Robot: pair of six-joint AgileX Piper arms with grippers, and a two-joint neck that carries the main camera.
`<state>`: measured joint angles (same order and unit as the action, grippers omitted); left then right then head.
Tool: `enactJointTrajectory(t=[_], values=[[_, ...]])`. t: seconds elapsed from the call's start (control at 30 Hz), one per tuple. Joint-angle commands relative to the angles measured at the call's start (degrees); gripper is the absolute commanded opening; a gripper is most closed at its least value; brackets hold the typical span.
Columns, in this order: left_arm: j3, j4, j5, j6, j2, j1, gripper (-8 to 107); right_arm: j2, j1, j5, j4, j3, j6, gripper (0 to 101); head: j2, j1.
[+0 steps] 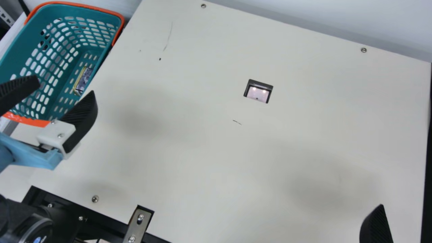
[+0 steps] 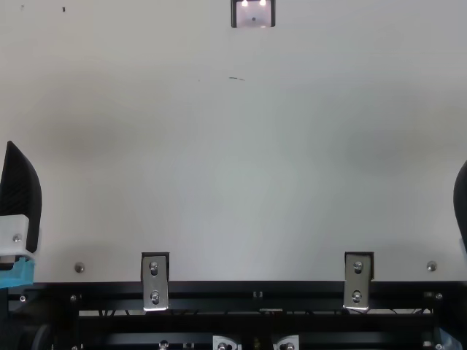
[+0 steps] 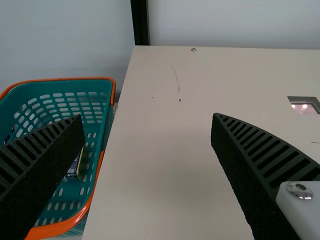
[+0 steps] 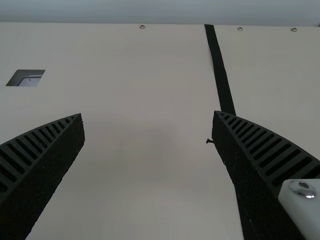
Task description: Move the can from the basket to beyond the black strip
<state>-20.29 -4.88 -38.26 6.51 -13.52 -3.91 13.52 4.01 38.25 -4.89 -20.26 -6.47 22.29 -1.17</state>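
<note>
Cream tabletop [image 1: 202,152] is spreading out in front of you, with a pale wall [image 1: 303,17] rising behind it and a black metal frame [image 2: 255,292] running along its near edge. Beside the table's left side, a teal plastic basket [image 1: 21,47] with slotted walls and an orange rim is sitting. Your task's can [image 1: 84,80], small, with dark blue-and-silver print and a yellow edge, is lying down inside that basket, near the wall closest to the table; the basket wall is partly covering it in the main view.

Your left gripper [image 1: 64,87], two black ribbed fingers, is standing wide open and holding nothing. In its own wrist view, one finger is crossing in front of the basket and partly hiding the can, while the other is showing against the tabletop.

Your right gripper [image 1: 376,224], also black and ribbed, is gaping wide and empty at the table's right side. Its wrist view is showing you the long black strip [image 4: 220,70] running across the cream surface and passing behind one finger.

Toward the middle of the table, a dark-framed rectangular recess [image 1: 258,91] is reflecting two bright lights. Two silver metal brackets [image 2: 155,281] are sitting along the near edge.
</note>
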Motion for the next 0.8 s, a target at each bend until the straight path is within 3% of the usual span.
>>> enactJointTrajectory(t=[0.0, 0.1, 0.77], values=[[0.0, 0.0, 0.0, 0.0, 0.0, 0.0, 90, 0.0, 0.0, 0.0, 0.0, 0.0, 0.0, 101, 1.84, -2.05], [0.0, 0.0, 0.0, 0.0, 0.0, 0.0, 90, 0.0, 0.0, 0.0, 0.0, 0.0, 0.0, 101, 3.57, -3.67], [-0.79, -1.76, -1.28, 1.68, 0.73, -0.51, 90, 0.0, 0.0, 0.0, 0.0, 0.0, 0.0, 101, 3.57, -3.67]])
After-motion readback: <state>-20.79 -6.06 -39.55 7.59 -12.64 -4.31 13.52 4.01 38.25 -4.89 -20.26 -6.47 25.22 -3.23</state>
